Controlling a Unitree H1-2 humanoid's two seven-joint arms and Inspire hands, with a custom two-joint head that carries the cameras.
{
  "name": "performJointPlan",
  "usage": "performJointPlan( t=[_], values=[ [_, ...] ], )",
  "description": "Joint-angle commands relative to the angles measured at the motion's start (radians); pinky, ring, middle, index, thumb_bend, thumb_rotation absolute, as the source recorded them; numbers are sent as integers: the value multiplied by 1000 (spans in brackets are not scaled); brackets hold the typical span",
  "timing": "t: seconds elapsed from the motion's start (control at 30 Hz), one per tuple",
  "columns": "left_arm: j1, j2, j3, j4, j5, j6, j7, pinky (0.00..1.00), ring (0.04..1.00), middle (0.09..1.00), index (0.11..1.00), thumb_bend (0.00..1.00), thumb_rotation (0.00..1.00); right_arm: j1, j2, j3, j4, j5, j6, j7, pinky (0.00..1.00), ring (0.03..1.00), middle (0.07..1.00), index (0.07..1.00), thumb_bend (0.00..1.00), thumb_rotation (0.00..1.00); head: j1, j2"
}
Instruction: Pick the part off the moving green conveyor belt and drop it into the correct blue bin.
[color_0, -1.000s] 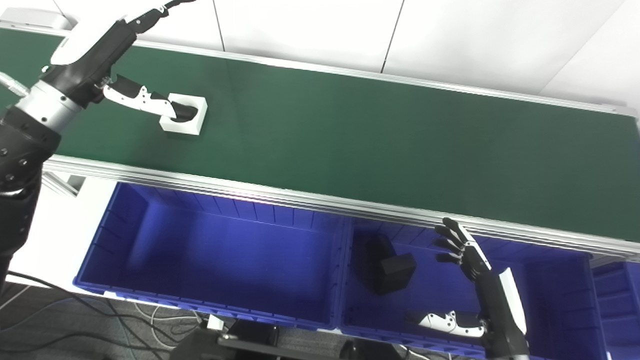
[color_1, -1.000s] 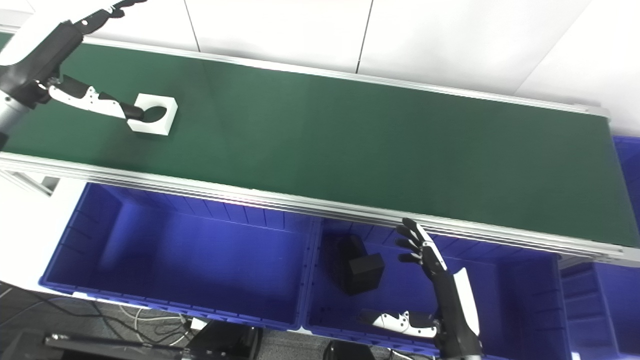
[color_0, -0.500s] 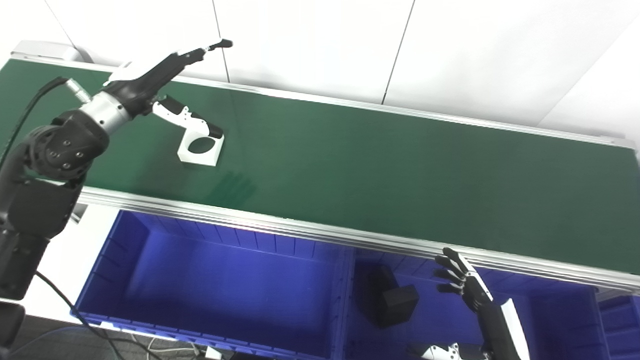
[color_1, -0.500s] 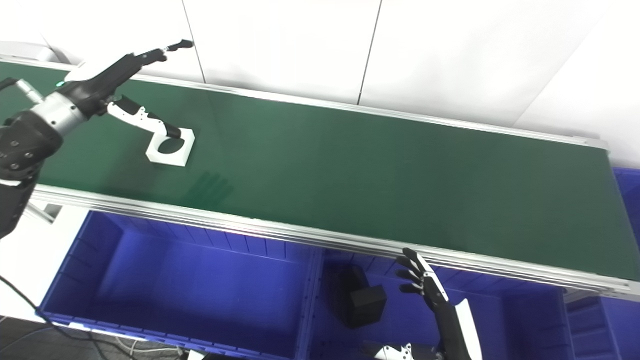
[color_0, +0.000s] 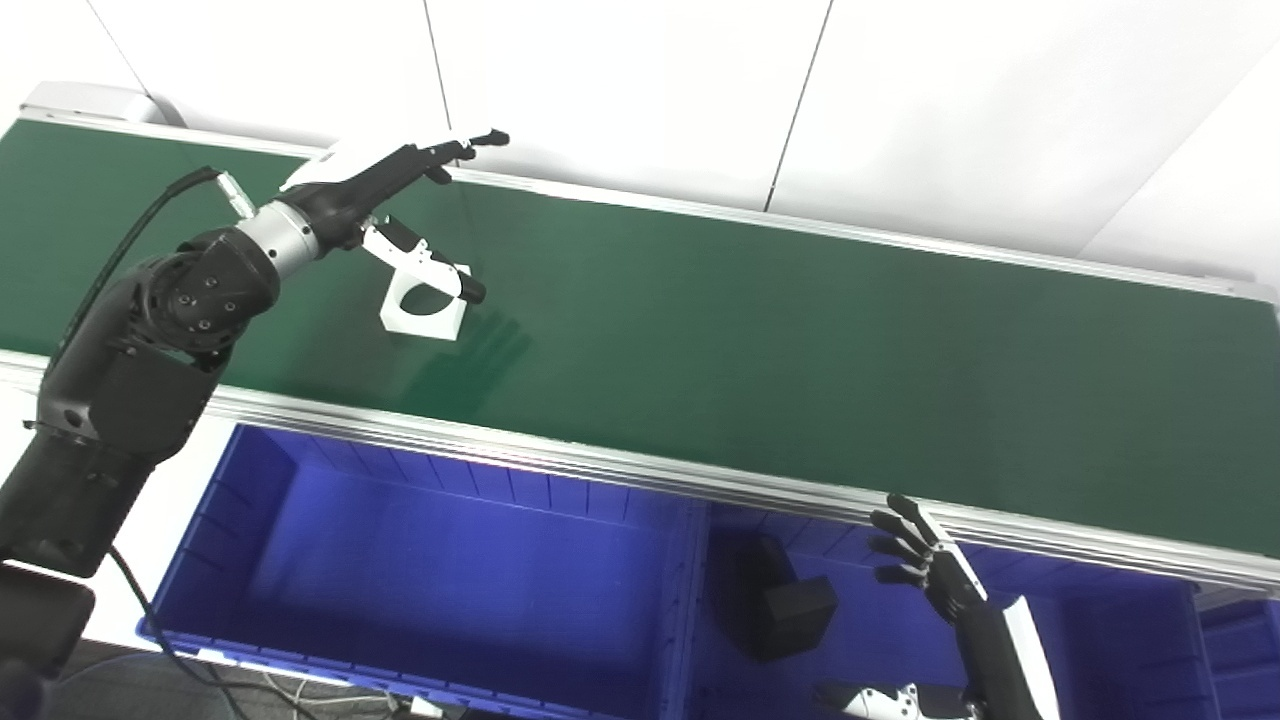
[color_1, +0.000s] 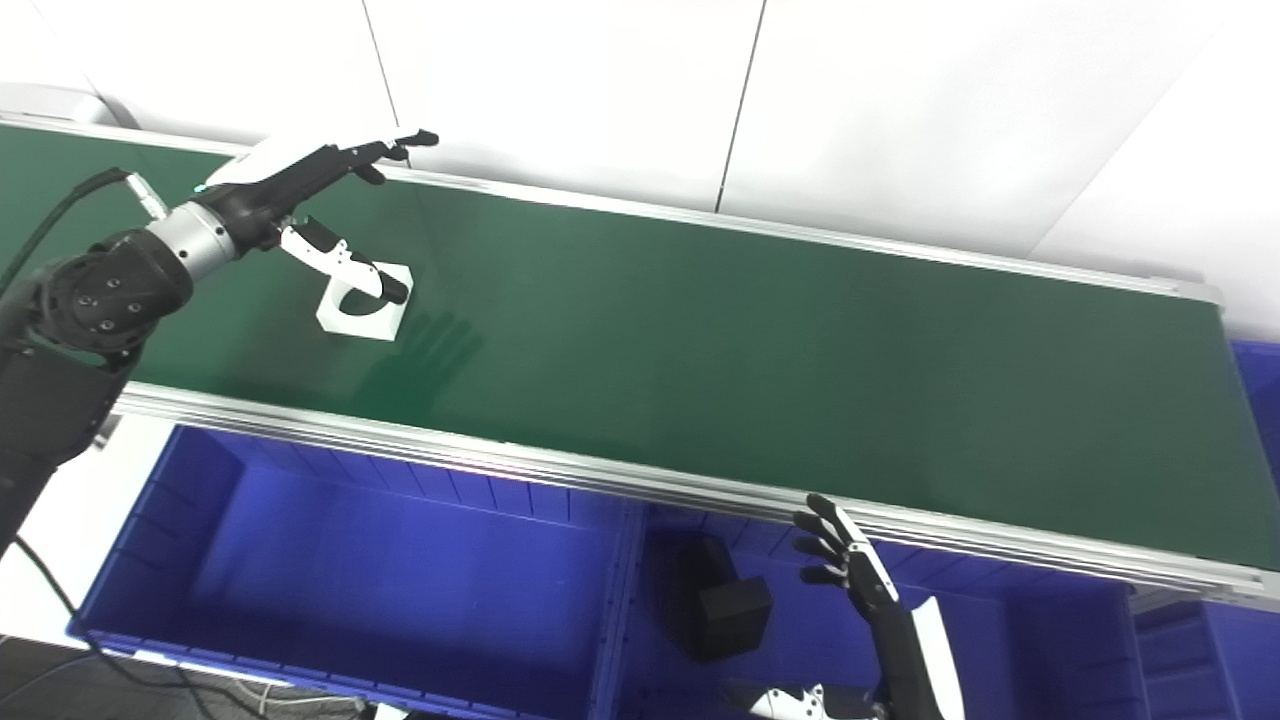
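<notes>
A white square part (color_0: 420, 318) with a round hole lies on the green conveyor belt (color_0: 760, 330) at the left. My left hand (color_0: 400, 205) hovers over it, open, fingers stretched toward the belt's far edge and thumb across the part's hole. I cannot tell whether the thumb touches the part. My right hand (color_0: 945, 600) is open, fingers spread, over the right blue bin (color_0: 1090, 640). That bin holds a black block (color_0: 785, 608). The left blue bin (color_0: 440, 580) has nothing in it.
An aluminium rail (color_0: 640, 470) runs along the belt's near edge, just above the bins. A white wall stands behind the belt. Another blue bin (color_1: 1260, 400) shows at the far right. Cables trail on the floor at the bottom left.
The camera tilted up, shifting the whole picture down. The white part has ridden rightward along the belt, and my left hand followed it, staying over it. My right hand stays over its bin.
</notes>
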Motion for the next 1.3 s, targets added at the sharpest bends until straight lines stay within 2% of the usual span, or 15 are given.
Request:
performJointPlan(
  t=[0.0,0.13,0.27,0.4,0.53,0.8,0.93,1.07,1.13,1.27],
  values=[
    [-41,16,2,-2,-20,10,-13,875,960,964,938,979,314,4,7,-8,-14,3,-49,-15,673,788,845,903,1000,257,0,-1],
    [-39,21,-8,18,-34,13,-41,882,968,966,933,997,306,6,11,-9,-15,4,-51,-15,669,787,845,902,1000,253,4,-2],
    [-35,20,-20,36,-24,4,-40,858,957,969,927,1000,286,5,14,-9,-10,1,-62,-17,670,786,841,904,1000,258,2,-1],
    [-43,16,-41,63,12,12,-32,835,945,974,927,1000,253,7,15,-11,-11,-3,-65,-20,671,786,838,903,1000,265,2,2],
    [-56,19,-74,96,75,-11,-15,795,912,970,931,1000,232,10,17,-12,-13,-7,-66,-22,666,783,836,901,1000,273,4,1],
    [-60,-8,-95,149,148,-27,58,843,938,966,923,991,225,14,16,-14,-14,-3,-63,-20,668,777,835,903,1000,270,0,-9],
    [-64,-32,-107,186,194,-69,137,845,921,960,919,959,184,15,12,-13,-14,6,-61,-16,674,780,836,904,1000,262,-1,-11],
    [-73,-58,-118,209,243,-67,195,842,915,963,932,916,165,19,16,-16,-17,6,-58,-19,676,783,836,902,1000,260,-4,-7],
    [-81,-74,-120,224,258,-63,223,809,899,950,930,913,162,22,17,-17,-20,4,-56,-20,676,786,839,897,1000,271,3,-6],
    [-102,-101,-129,260,283,-60,271,820,898,944,927,880,174,26,20,-17,-25,9,-63,-21,683,788,834,900,1000,258,6,1]
  ],
)
